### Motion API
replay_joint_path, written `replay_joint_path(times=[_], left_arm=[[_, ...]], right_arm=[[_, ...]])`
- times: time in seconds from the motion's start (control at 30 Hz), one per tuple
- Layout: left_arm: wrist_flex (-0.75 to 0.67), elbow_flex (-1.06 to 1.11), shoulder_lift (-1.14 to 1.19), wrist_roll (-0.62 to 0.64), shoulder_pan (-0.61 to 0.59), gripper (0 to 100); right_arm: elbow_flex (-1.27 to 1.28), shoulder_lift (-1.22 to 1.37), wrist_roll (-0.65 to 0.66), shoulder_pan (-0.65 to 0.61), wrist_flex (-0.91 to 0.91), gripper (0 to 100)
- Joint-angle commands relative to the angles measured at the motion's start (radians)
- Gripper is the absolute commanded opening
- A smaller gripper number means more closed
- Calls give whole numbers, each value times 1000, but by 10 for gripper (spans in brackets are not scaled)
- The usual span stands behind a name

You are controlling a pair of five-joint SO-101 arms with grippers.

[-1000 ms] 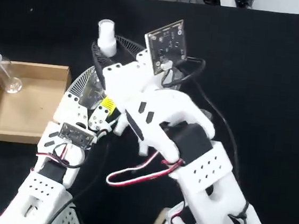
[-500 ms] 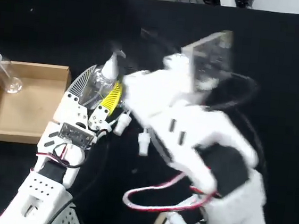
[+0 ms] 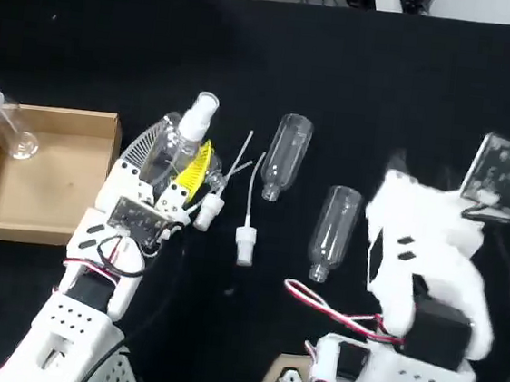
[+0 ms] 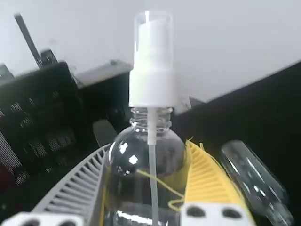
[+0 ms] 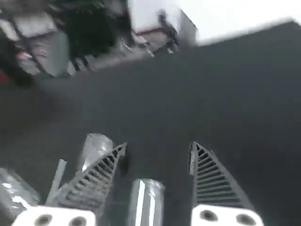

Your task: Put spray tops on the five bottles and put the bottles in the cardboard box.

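Over on the left sits the cardboard box [image 3: 62,114], with a first bottle [image 3: 6,128] leaning in its far corner. That one has its white top on, so I count it as done.

Next comes my left tool [image 3: 182,142]. Its gray and yellow fingers are clamped on a second bottle [image 4: 146,160], held upright just beside the box. A spray top [image 4: 151,70] sits on its neck with the thin tube hanging down inside. I think this bottle is ready to go into the box, though I cannot tell if the top is pushed all the way down.

On the black table [image 3: 429,100], near the middle, lie loose spray tops [image 3: 245,243], at least two, close to the left tool. Near them lie three bare bottles [image 3: 285,155] on their sides, with no tops on.

I can count all five bottles. So most of the job is left: one in the box, one topped, three bare.

My right tool [image 5: 158,145] is far to the right. Its fingers are partly open and hold nothing. It hangs over the table, to the right of the nearest bare bottle, not touching it as far as I can see.
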Motion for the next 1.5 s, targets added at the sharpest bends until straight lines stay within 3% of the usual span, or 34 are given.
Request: replay_joint_path(times=[0.0,0.2,0.33,0.47,0.53,0.7,0.8,1.07,1.3,1.47], left_arm=[[127,27,-17,2,28,30],[63,18,-17,8,-58,30],[-100,24,-11,9,-165,30],[-117,24,-14,25,-246,30],[-117,18,-15,106,-297,30],[-117,-25,-8,445,-444,30],[-117,-56,-8,540,-496,30],[-117,-131,2,542,-496,30],[-123,-317,193,542,-506,30],[-123,-355,210,496,-499,32]], right_arm=[[236,-105,2,25,-118,170],[555,-245,-6,8,-315,170],[670,-331,-2,-87,-328,170],[743,-423,-2,-169,-328,170],[771,-469,-2,-184,-327,170],[848,-582,-2,-189,-321,170],[874,-647,-2,-189,-278,170],[878,-713,0,-189,-227,170],[878,-716,0,-189,-227,170],[878,-716,0,-187,-227,170]])
